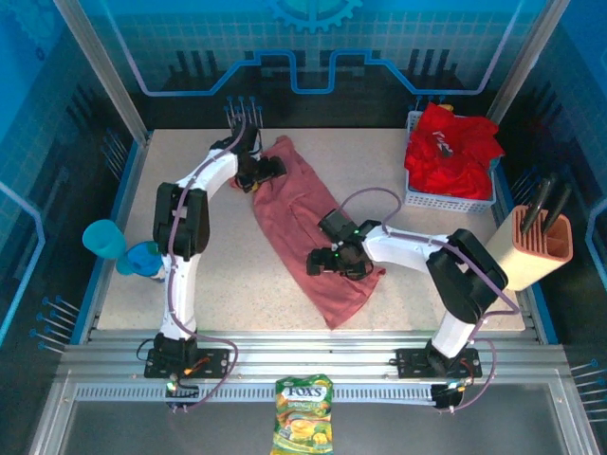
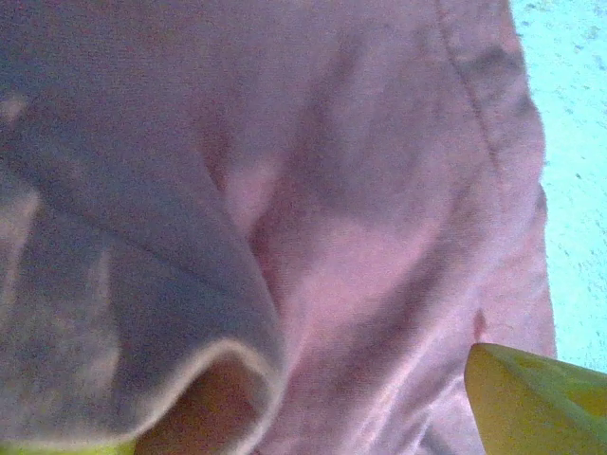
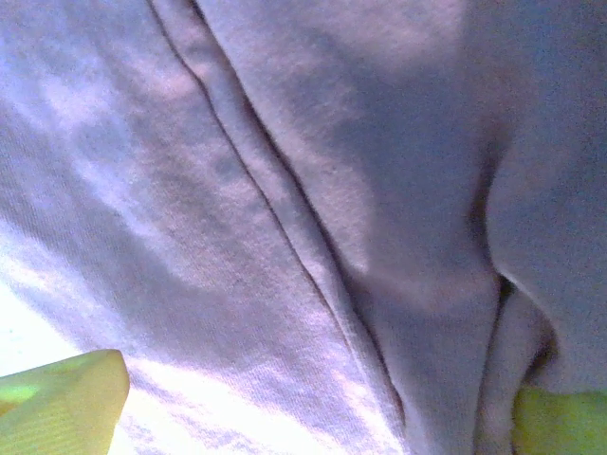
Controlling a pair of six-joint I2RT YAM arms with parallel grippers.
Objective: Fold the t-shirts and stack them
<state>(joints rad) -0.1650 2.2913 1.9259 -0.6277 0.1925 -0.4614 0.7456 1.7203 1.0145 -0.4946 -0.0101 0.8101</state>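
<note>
Closest to the near edge, a yellow-green bag of sweets (image 1: 303, 414) lies on the metal rails between the two arm bases. Past the rails starts the speckled bench (image 1: 228, 275). The salmon-pink t-shirt (image 1: 299, 204) lies on it as a long rumpled strip, running from near the middle of the bench diagonally away to the far left.

The right hand (image 1: 334, 265) is down on the near part of this shirt, close to its right edge. Seen from its wrist, its yellow fingers (image 3: 57, 403) stand wide apart, open, with pink cloth and a long seam spread between them; they pinch nothing.

On the left edge of the bench, level with that hand, stand two blue cups (image 1: 123, 248). At the right edge stands an orange holder (image 1: 542, 242) with dark tools sticking out.

Farther back, the left hand (image 1: 264, 173) sits on the far end of the pink shirt, at its left side. It is open too: one yellow finger (image 2: 541, 398) shows well to the right, and a loose fold with a pale hem lies between the fingers.

In the far right corner, a white mesh basket (image 1: 446, 201) holds the bright red t-shirts (image 1: 450, 152) in a heap, one with a small white print.
</note>
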